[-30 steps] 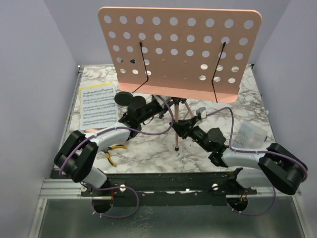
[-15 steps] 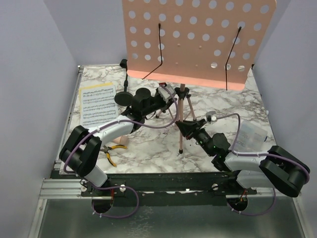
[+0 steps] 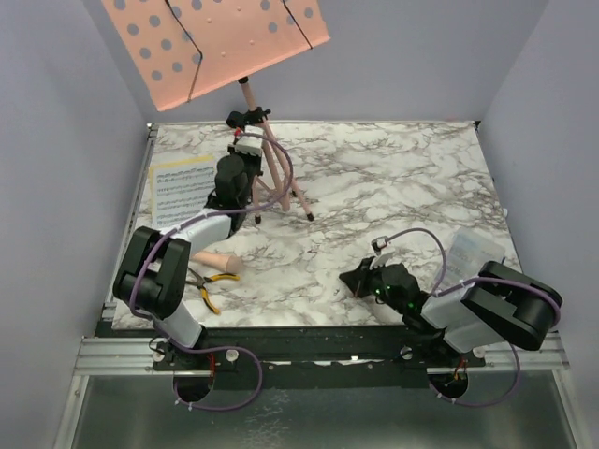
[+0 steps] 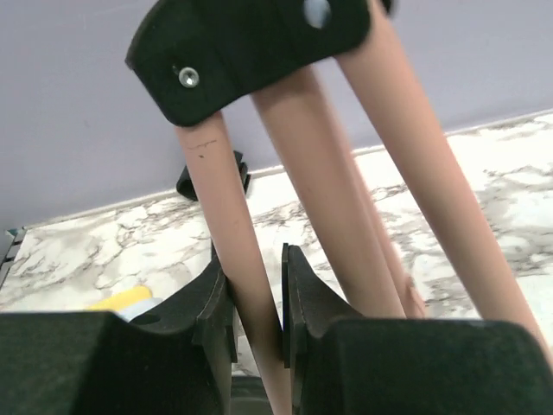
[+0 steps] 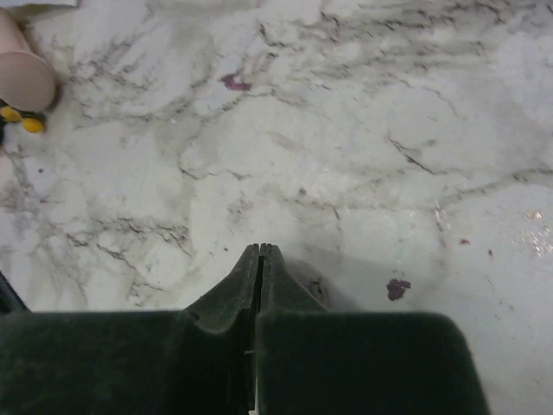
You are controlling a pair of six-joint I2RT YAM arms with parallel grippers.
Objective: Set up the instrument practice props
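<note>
The pink perforated music-stand desk is up at the far left, tilted, on its pink pole. The tripod legs are spread on the marble. My left gripper is shut on one pink tripod leg, just below the black hub. My right gripper is shut and empty, low over the table's near right. The sheet-music pages lie at the left. The beige toy microphone lies nearer, its end in the right wrist view. A small black clip shows by the back wall; the mic stand's base is hidden.
Yellow-handled pliers lie beside the microphone near the front left edge. A clear plastic box sits at the right, behind my right arm. Grey walls close in the table's back and sides.
The music stand swung from the table's middle to the far left with my left gripper still on its leg. My right gripper let go of it, drew back to the near right and shut.
</note>
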